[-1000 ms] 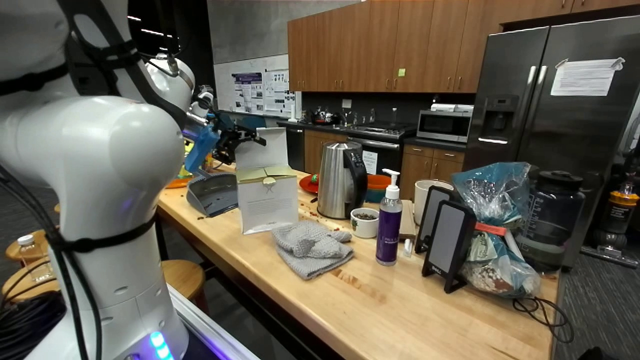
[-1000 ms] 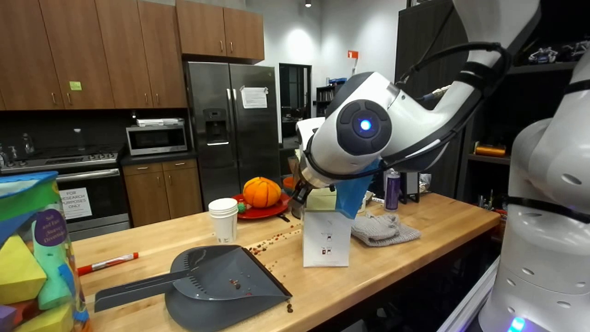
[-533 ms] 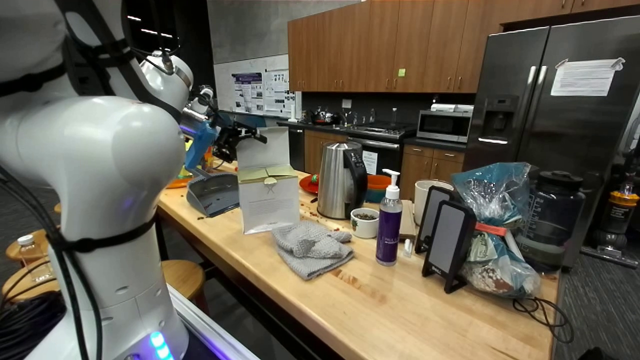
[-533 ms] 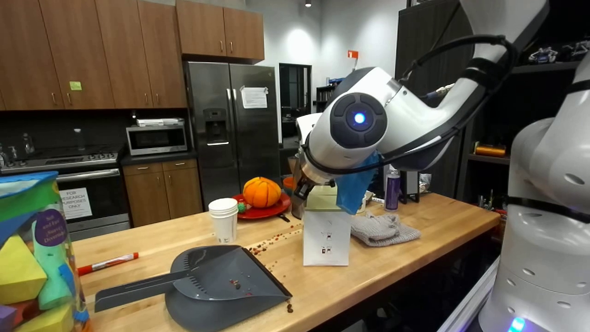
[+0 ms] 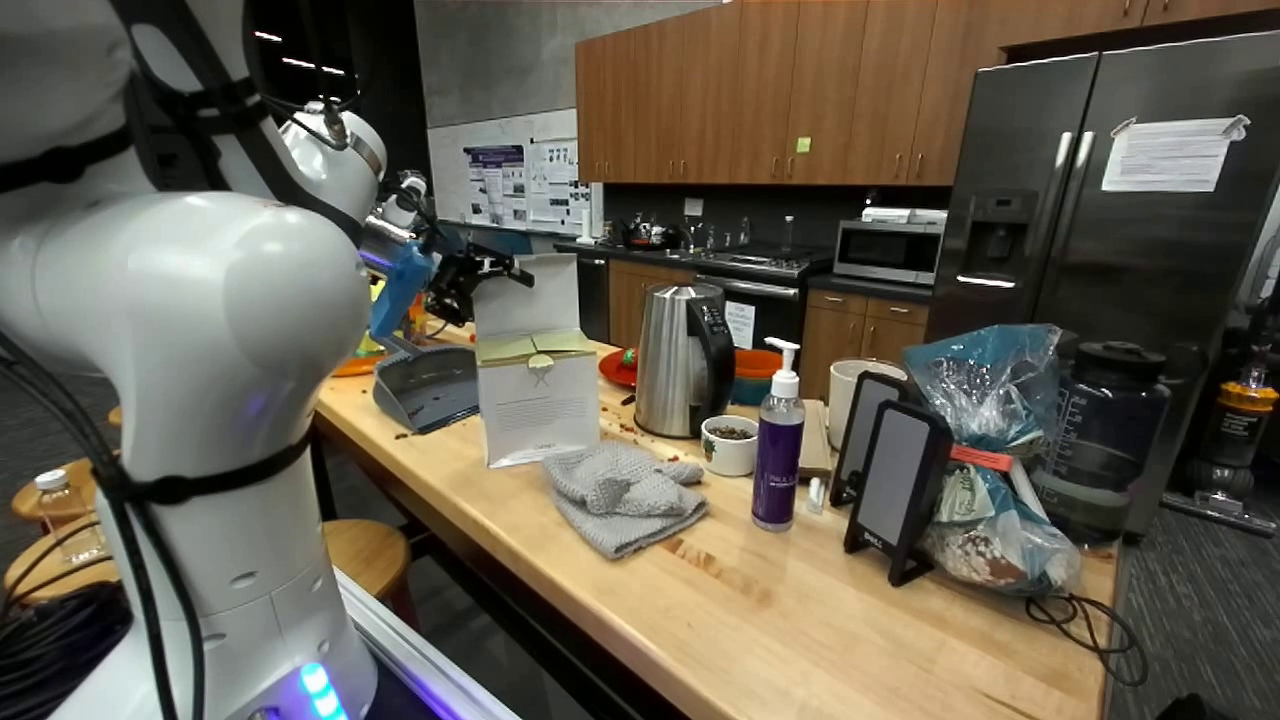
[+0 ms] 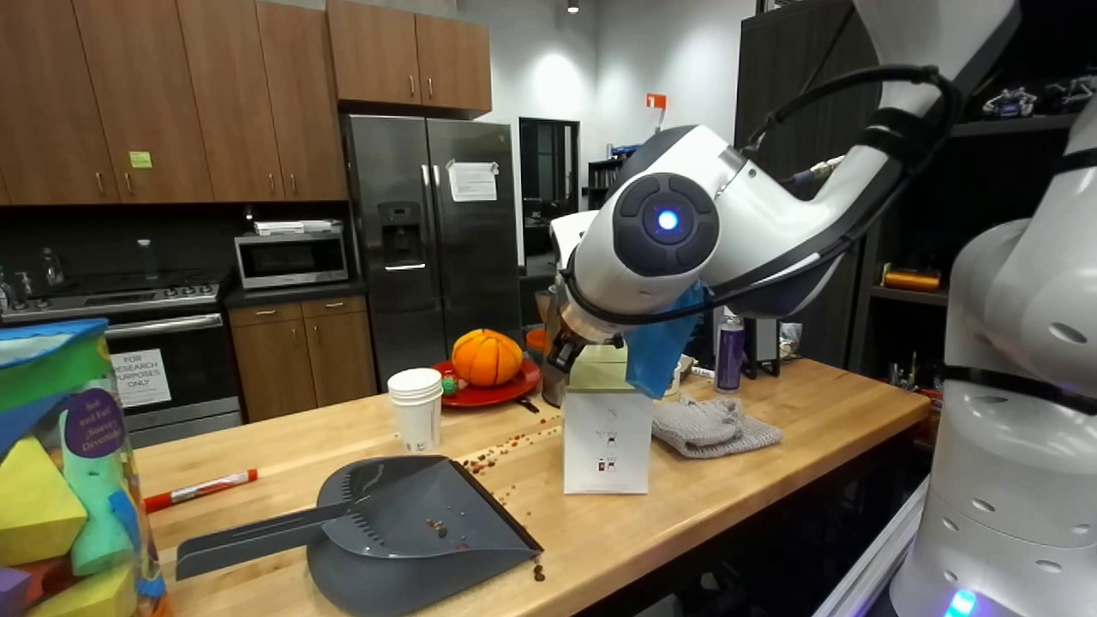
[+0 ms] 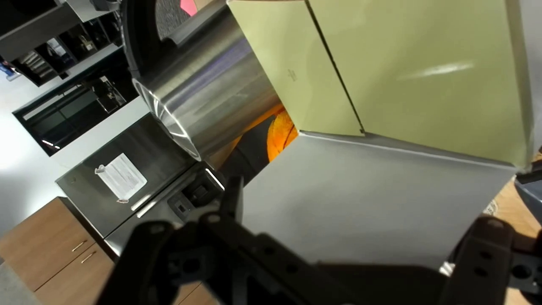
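Note:
A white box point(image 5: 540, 410) stands on the table with its lid point(image 5: 540, 295) raised and pale green inner flaps point(image 7: 402, 76) folded over its top. The box also shows in an exterior view point(image 6: 606, 446). My black gripper point(image 5: 485, 285) is at the raised lid; it is partly hidden behind the arm in an exterior view point(image 6: 564, 351). In the wrist view the gripper point(image 7: 385, 182) has its fingers wide apart, with the grey-white lid point(image 7: 360, 195) showing between them. Nothing is held. I cannot tell whether a finger touches the lid.
A steel kettle point(image 5: 670, 360) stands close beside the box. A grey cloth point(image 5: 625, 495), purple pump bottle point(image 5: 778, 450) and small cup point(image 5: 729, 445) are near. A grey dustpan point(image 6: 420, 523), paper cups point(image 6: 416, 407) and red plate with pumpkin point(image 6: 488, 360) are on the table point(image 6: 686, 497).
Over the first half second the arm shifted slightly and the box with its lid moved a very little, towards the kettle. Since then nothing has visibly changed.

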Tool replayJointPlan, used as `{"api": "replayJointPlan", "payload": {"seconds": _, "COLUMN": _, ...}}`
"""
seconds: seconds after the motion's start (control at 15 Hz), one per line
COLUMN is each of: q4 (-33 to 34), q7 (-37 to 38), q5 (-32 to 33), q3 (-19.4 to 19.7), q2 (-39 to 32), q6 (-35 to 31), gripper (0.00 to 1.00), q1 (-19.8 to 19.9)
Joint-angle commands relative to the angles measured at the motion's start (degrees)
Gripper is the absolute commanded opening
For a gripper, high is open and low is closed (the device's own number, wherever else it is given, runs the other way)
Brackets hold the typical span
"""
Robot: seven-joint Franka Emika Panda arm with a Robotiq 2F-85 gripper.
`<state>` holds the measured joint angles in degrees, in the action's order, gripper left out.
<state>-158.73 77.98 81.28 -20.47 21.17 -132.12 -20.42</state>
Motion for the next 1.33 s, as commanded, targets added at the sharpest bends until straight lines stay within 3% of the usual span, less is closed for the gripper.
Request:
{"api": "replayJointPlan", "payload": {"seconds": 0.0, "q4": 1.1, "q7": -5.9, "q5": -4.1, "q3": 1.7, "q2": -0.5, "q6": 0.8, "gripper": 1.0, "q1": -0.9}}
{"api": "replayJointPlan", "payload": {"seconds": 0.47, "q4": 3.1, "q7": -12.8, "q5": -12.0, "q3": 1.8, "q2": 0.9, "q6": 1.2, "gripper": 1.0, "q1": -0.5}}
{"api": "replayJointPlan", "payload": {"seconds": 1.27, "q4": 7.0, "q7": -14.2, "q5": -21.3, "q3": -0.2, "q2": 2.5, "q6": 6.5, "gripper": 1.0, "q1": -0.5}}
